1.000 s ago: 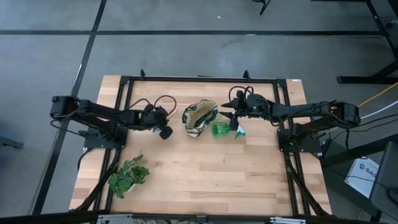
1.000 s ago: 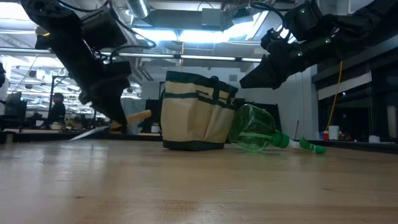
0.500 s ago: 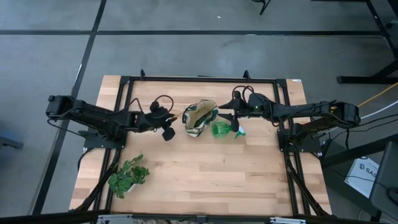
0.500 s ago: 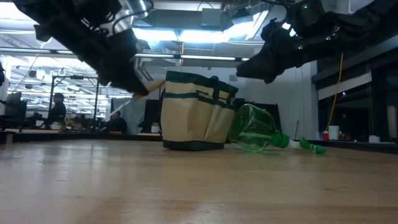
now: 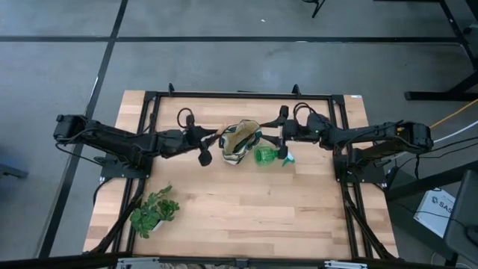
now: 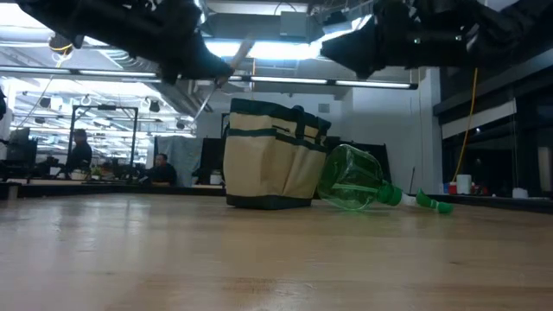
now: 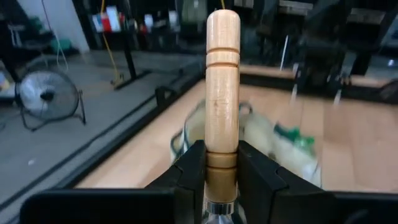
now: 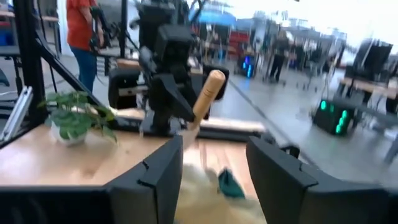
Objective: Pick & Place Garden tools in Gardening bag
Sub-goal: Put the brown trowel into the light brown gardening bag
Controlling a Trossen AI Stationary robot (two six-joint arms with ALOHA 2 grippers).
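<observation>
The left gripper [image 7: 222, 163] is clamped on a wooden-handled tool [image 7: 222, 87], held raised with the handle pointing toward the gardening bag [image 5: 239, 142], which stands upright just ahead of it. The right gripper [image 8: 214, 163], fingers partly open and holding nothing, hovers on the bag's opposite side, above the green spray bottle [image 5: 266, 155] lying on its side against the bag. A leafy plant sprig [image 5: 153, 211] sits well apart on the table [image 5: 246, 217].
</observation>
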